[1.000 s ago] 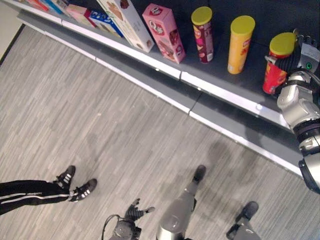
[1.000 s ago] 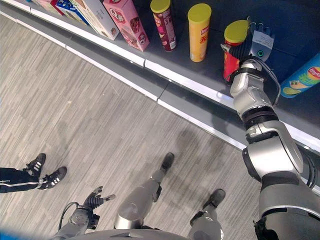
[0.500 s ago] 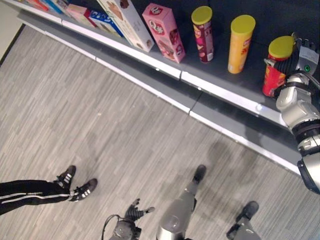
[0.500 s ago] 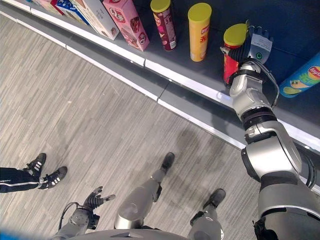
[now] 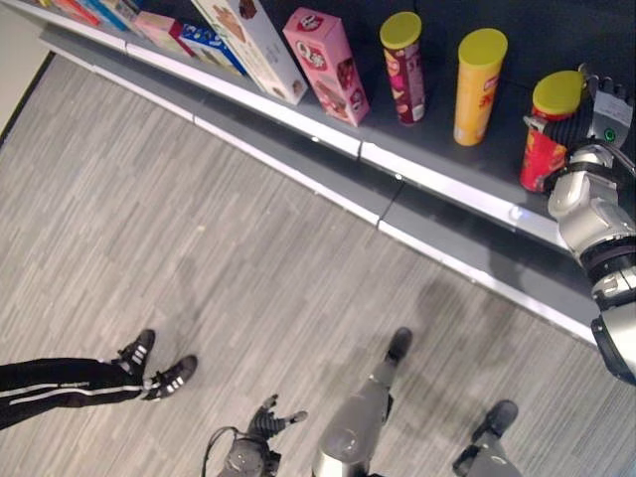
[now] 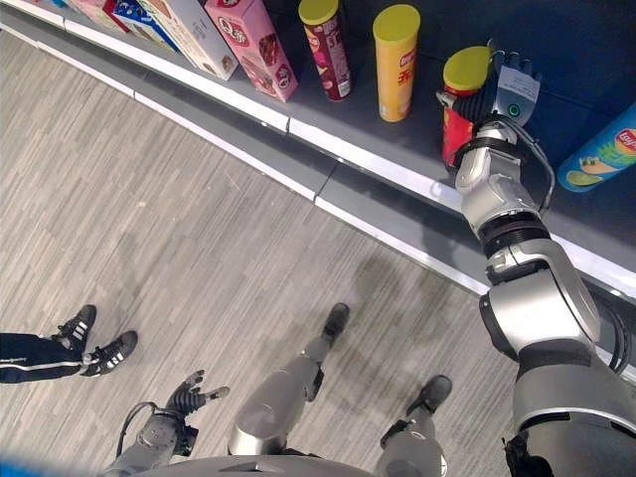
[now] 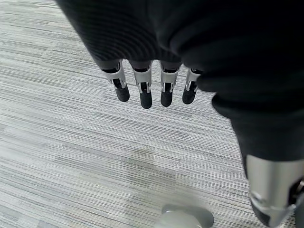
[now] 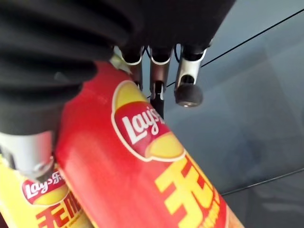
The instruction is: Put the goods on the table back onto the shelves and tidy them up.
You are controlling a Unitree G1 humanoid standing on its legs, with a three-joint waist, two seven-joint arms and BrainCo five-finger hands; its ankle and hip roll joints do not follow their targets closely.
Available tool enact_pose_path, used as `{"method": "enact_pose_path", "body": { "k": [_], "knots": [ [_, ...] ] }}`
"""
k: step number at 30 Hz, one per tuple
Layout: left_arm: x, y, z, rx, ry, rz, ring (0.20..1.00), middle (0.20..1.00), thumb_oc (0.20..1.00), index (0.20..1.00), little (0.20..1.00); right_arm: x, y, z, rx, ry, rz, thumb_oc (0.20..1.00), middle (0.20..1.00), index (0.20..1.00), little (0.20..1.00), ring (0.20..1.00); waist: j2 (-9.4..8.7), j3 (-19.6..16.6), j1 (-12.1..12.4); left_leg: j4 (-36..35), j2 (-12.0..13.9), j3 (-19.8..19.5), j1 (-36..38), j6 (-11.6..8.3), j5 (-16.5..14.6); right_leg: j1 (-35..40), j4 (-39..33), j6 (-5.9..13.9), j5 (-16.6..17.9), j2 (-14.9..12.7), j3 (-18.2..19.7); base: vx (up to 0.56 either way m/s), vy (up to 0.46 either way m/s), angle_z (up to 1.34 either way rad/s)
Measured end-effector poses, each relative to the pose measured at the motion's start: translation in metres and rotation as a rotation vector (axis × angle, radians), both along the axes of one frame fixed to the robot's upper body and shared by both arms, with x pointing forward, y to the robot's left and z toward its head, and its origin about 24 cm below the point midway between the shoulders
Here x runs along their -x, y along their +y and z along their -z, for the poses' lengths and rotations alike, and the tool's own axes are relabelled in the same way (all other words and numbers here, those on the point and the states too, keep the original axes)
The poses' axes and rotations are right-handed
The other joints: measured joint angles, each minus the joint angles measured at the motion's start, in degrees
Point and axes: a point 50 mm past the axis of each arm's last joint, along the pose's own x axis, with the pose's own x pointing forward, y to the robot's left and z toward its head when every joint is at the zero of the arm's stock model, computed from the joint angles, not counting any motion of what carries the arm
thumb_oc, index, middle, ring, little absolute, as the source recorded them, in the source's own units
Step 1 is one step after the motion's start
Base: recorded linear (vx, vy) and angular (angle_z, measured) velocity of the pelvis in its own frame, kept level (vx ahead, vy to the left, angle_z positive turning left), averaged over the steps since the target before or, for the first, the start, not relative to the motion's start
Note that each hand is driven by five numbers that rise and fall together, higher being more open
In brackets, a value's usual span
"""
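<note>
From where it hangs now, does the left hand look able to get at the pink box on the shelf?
Probably not as things stand: the left hand hangs low over the floor with relaxed fingers, while the pink box stands up on the shelf, apart from it.

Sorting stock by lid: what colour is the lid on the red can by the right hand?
Yellow-green, best in the left eye view: red cylindrical chip can.

A dark shelf [image 5: 437,164] carries upright cartons [image 5: 328,65] and crisp tubes [image 5: 478,86] in a row.

A person's black-trousered legs [image 5: 55,383] with black striped sneakers [image 5: 149,365] stand on the grey wood-grain floor [image 5: 199,258], well apart from the shelving.
</note>
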Motion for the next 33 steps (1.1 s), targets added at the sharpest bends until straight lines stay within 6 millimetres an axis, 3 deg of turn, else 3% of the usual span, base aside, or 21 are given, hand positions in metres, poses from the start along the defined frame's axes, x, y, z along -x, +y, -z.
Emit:
{"method": "enact_pose_path", "body": {
  "k": [10, 11, 12, 13, 14, 33],
  "knots": [
    [0.000, -0.001, 0.000, 0.000, 0.002, 0.007, 1.000, 1.000, 1.000, 1.000, 1.000, -0.001, -0.001, -0.009, -0.005, -0.014, 0.010, 0.200, 0.200, 0.200, 0.200, 0.200, 0.16, -0.1, 0.1, 0.0, -0.1, -0.2, -0.1, 0.00, 0.0, 0.0, 0.0, 0.03, 0.0, 0.0, -0.1, 0.00, 0.000, 0.00],
    [0.000, -0.001, 0.000, 0.000, 0.001, 0.007, 1.000, 1.000, 1.000, 1.000, 1.000, -0.001, -0.001, -0.010, -0.004, -0.014, 0.010, 0.520, 0.520, 0.520, 0.520, 0.520, 0.18, -0.1, 0.1, 0.0, -0.1, -0.2, -0.1, 0.00, 0.0, 0.0, 0.0, 0.03, 0.0, 0.0, -0.1, 0.00, 0.000, 0.00],
    [0.000, -0.001, 0.000, 0.001, 0.001, 0.007, 1.000, 1.000, 1.000, 1.000, 1.000, -0.001, -0.001, -0.010, -0.003, -0.014, 0.010, 0.780, 0.780, 0.780, 0.780, 0.780, 0.18, -0.1, 0.1, 0.0, -0.1, -0.2, -0.1, 0.00, 0.0, 0.0, 0.0, 0.03, 0.0, 0.0, -0.2, 0.00, 0.000, 0.00],
    [0.000, -0.001, 0.000, 0.001, 0.001, 0.007, 1.000, 1.000, 1.000, 1.000, 1.000, -0.001, 0.000, -0.009, -0.001, -0.011, 0.009, 0.780, 0.780, 0.780, 0.780, 0.780, 0.19, -0.1, 0.1, 0.0, -0.1, -0.2, -0.1, 0.00, 0.0, 0.0, 0.0, 0.03, 0.0, 0.0, -0.2, 0.00, 0.000, 0.00],
    [0.000, -0.001, 0.000, 0.001, 0.001, 0.007, 1.000, 1.000, 1.000, 1.000, 1.000, -0.002, 0.000, -0.009, 0.003, -0.009, 0.009, 1.000, 1.000, 1.000, 1.000, 1.000, 0.21, -0.1, 0.1, 0.0, -0.1, -0.2, -0.2, 0.00, 0.0, -0.1, 0.0, 0.04, 0.0, 0.0, -0.2, 0.00, 0.000, 0.00],
    [-0.001, -0.001, 0.000, 0.017, -0.001, -0.020, 1.000, 1.000, 1.000, 1.000, 1.000, 0.000, -0.001, -0.014, 0.002, -0.032, 0.001, 1.000, 1.000, 1.000, 1.000, 1.000, 0.39, -0.3, -0.9, 0.1, 0.0, -0.2, -0.2, 0.07, 0.1, 0.0, 0.0, 0.04, 0.0, 0.1, -0.1, 0.00, 0.000, 0.00]
  ]
}}
